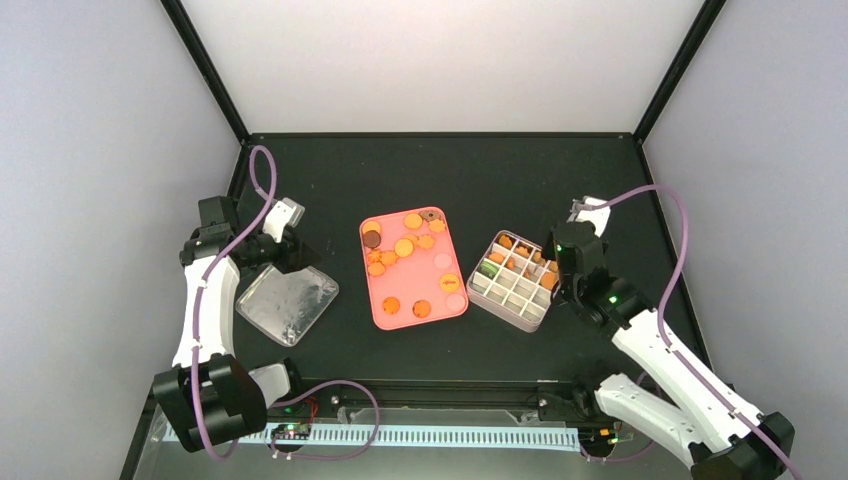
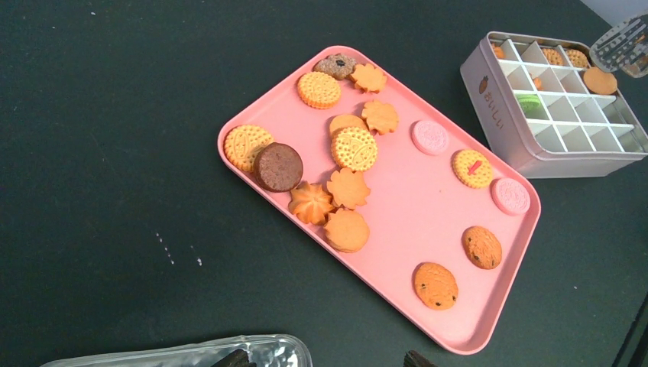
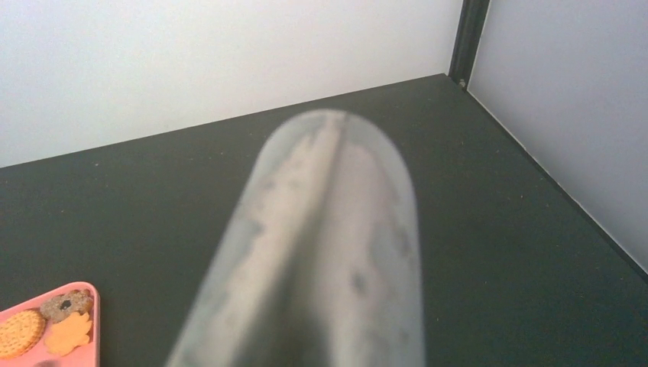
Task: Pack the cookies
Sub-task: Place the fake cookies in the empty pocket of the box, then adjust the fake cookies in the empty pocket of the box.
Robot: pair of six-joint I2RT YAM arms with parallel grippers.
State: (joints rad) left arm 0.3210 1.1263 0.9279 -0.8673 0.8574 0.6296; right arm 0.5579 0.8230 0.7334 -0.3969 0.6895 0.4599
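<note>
Pink tray (image 2: 428, 206) lies in the middle of the dark worktop (image 1: 480, 180), and most of the cookies (image 2: 354, 149) are loose on it: golden and orange rounds, leaf shapes, one dark brown disc and two pale pink ones. Just beside the tray's right edge stands a white box (image 2: 504, 115) divided into small cells. A few of its far cells hold orange cookies and one holds a green cookie, while the near cells show bare.

The right fingers (image 1: 560, 255) hang over the box's far side, clamped on long clear plastic tongs (image 3: 328, 229) that fill the right wrist view as a blur. An orange cookie sits right at the tongs' tip above the far cells; I cannot tell whether it is pinched or lying in a cell.

The left fingers (image 2: 233, 358) stand apart with nothing between them, at the far edge of a clear plastic lid (image 1: 287, 305) that lies flat, well left of the tray.
</note>
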